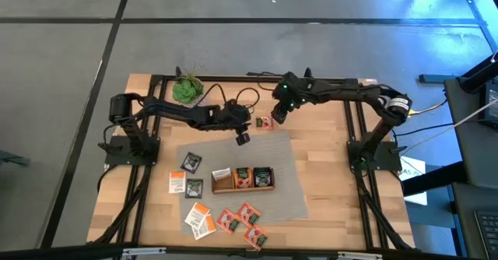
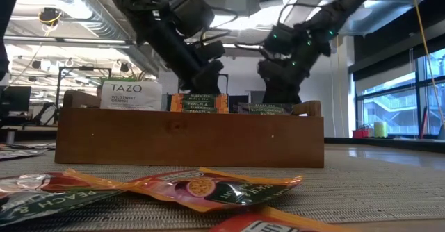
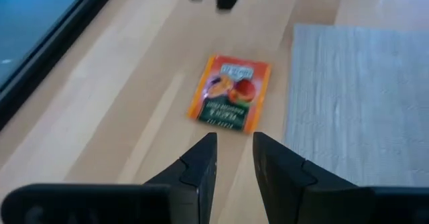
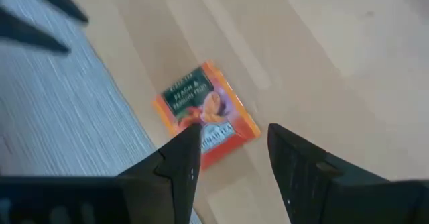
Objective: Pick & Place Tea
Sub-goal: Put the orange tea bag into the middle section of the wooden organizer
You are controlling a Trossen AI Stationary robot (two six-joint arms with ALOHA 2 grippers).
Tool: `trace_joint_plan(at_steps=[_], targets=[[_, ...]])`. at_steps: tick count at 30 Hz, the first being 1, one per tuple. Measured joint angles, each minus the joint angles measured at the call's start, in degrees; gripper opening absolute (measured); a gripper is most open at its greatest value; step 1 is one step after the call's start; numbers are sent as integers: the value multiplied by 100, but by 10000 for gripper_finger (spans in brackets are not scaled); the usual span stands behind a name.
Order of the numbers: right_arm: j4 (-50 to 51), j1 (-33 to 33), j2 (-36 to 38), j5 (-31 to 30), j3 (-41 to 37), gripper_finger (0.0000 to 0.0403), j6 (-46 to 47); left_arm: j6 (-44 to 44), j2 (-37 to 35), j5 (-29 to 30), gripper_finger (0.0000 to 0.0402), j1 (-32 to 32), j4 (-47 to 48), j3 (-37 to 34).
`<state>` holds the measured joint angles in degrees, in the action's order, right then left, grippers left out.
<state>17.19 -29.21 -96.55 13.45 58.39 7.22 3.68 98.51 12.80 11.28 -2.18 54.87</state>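
An orange-and-green tea sachet point(image 1: 264, 122) lies flat on the bare wood just beyond the grey mat's far edge; it also shows in the left wrist view point(image 3: 231, 93) and the right wrist view point(image 4: 204, 113). My right gripper point(image 1: 278, 114) point(image 4: 231, 157) is open and hovers over the sachet, with one finger overlapping its edge in the wrist picture. My left gripper point(image 1: 243, 138) point(image 3: 234, 150) is empty, its fingers a narrow gap apart, and points at the same sachet from the mat side. The wooden tray point(image 1: 241, 190) holds sachets standing upright in its compartments point(image 2: 132, 94).
The grey mat point(image 1: 296, 190) carries the tray point(image 2: 188, 138). Loose sachets lie left of the tray point(image 1: 191, 163) and near the table's near edge point(image 1: 233, 221) point(image 2: 201, 187). A small green plant point(image 1: 186, 89) stands at the far edge, behind my left arm. The two grippers are close together.
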Motion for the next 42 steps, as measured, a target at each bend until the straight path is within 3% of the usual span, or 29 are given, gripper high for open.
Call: trace_joint_plan(at_steps=[4,9,14,19,27,32,42], targets=[[-772,-30,0,279,-445,174,649,-90,91,-339,89,224,-145,4],[-845,-25,-30,275,-621,174,1163,-45,382,-685,73,406,-345,4],[-824,28,-30,77,-626,174,1448,556,649,-944,66,525,-696,2],[-788,166,-86,-202,-625,174,1501,1178,744,-1073,69,613,-734,24],[-808,293,-362,-270,-628,174,1496,1456,744,-1144,69,620,-838,24],[-821,291,-455,-397,-628,174,1500,1661,744,-1578,96,648,-839,24],[-819,427,-463,-402,-628,174,1652,2231,742,-1686,170,646,-860,24]])
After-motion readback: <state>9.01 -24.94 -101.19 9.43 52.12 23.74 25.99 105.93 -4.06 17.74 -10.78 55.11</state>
